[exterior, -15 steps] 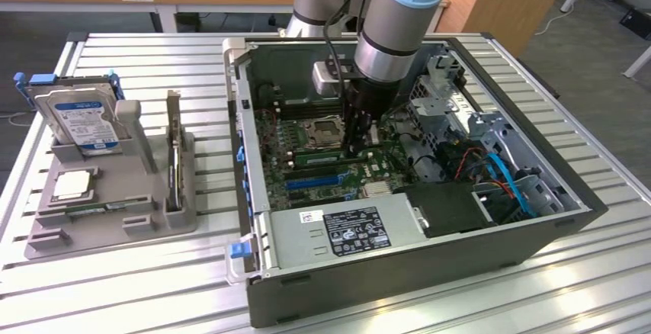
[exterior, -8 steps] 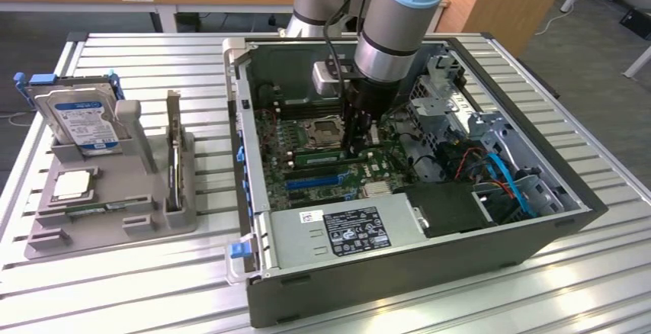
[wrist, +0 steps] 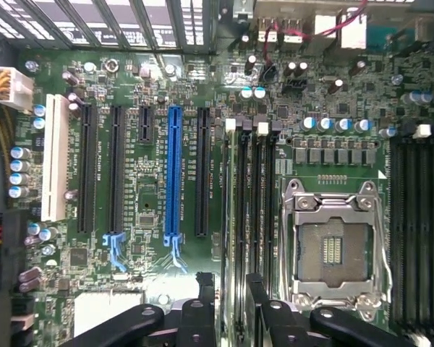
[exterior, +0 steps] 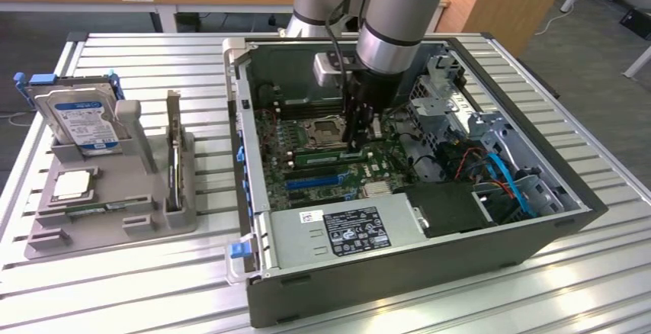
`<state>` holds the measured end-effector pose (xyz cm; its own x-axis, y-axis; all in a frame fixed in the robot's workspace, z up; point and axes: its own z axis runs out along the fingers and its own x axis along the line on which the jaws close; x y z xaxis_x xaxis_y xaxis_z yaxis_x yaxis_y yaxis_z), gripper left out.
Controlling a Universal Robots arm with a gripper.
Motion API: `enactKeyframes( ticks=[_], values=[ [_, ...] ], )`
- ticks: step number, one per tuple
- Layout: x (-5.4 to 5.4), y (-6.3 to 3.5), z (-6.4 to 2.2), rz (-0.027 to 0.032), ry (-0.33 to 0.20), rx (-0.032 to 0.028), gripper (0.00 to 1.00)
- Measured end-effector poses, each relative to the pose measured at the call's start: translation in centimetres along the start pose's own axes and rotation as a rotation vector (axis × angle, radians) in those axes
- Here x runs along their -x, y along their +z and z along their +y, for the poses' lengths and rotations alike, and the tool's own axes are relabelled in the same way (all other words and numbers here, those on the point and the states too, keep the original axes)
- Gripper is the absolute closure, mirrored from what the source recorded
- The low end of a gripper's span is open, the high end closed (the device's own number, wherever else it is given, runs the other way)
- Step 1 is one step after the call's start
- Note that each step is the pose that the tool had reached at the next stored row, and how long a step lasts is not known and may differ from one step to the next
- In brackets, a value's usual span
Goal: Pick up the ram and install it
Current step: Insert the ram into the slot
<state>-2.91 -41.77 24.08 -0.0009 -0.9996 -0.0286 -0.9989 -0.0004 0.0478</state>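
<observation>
My gripper (exterior: 356,143) reaches down into the open computer case (exterior: 569,219), right over the motherboard's memory slots beside the processor socket (exterior: 325,130). The ram (exterior: 331,154) is a thin green stick standing on edge in one of those slots. In the wrist view the ram (wrist: 228,217) appears as a narrow line running along the slot nearest the black expansion slots. My gripper (wrist: 230,293) straddles it, with each black finger (wrist: 202,293) a little off the stick's sides. The gripper is open.
A grey holder (exterior: 133,212) in the exterior view's left carries a hard drive (exterior: 79,120), an upright expansion card (exterior: 175,158) and a square silver chip (exterior: 73,185). Inside the case are a power supply (exterior: 346,231), a drive cage (exterior: 447,97) and blue cables (exterior: 508,185).
</observation>
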Motion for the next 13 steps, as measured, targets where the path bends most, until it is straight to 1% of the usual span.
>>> enactKeyframes(
  ticks=[9, 13],
  values=[
    [0.1, -2.17, 0.10, 0.0000, 0.000, 0.0001, 0.69],
    [0.1, -2.90, 0.14, 0.0000, 0.000, 0.0001, 0.69]
  ],
)
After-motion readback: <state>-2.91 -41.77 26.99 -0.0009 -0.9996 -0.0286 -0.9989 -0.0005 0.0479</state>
